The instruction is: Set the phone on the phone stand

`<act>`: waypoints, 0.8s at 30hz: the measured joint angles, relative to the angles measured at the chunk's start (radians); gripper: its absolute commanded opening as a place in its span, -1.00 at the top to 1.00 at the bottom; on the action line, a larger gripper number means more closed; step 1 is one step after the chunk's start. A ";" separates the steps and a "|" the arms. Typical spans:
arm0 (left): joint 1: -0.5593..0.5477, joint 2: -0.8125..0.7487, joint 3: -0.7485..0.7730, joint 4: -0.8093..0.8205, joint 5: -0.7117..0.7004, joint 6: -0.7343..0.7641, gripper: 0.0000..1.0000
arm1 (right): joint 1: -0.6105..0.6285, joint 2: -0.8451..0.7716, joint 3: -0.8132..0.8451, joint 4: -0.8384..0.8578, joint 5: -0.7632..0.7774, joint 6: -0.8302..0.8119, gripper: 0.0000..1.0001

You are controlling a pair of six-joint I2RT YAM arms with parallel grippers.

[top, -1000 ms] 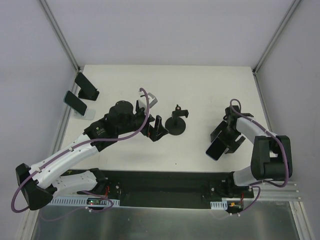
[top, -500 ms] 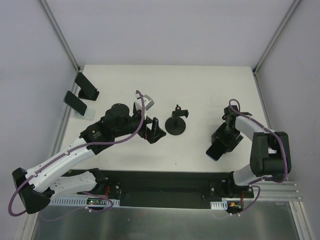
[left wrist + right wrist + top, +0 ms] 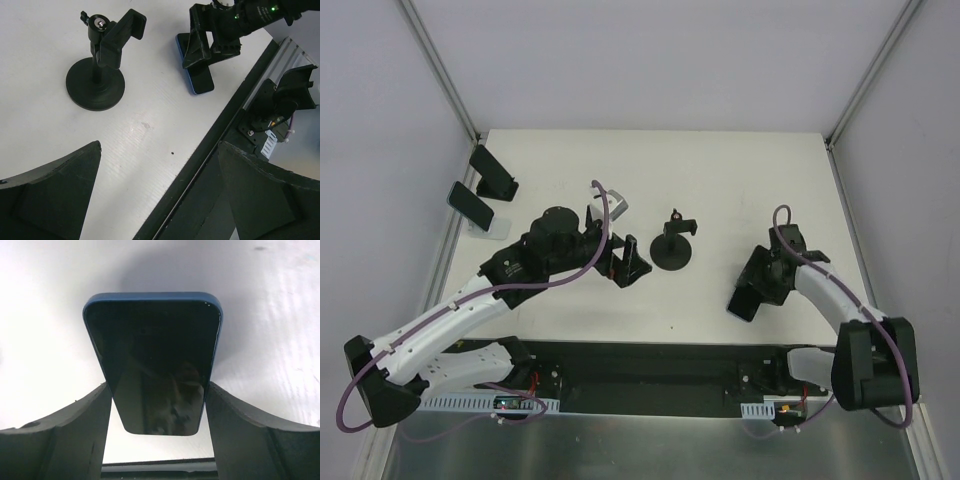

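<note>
**Operator:** Status of the right gripper?

**Technician:** Its fingers clamp both long edges of the blue-cased, black-screened phone. The phone is at the right side of the white table, well apart from the black round-based phone stand.

**Operator:** And the left gripper?

**Technician:** Fingers spread wide, nothing between them. It is positioned just left of the stand.

Top camera looks down on the whole table; both wrist cameras share the phone, right's much closer.
</note>
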 measured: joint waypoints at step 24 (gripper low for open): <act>-0.034 0.342 0.270 0.003 0.277 -0.297 -0.10 | 0.372 -0.591 -0.013 0.168 -0.307 -0.458 0.99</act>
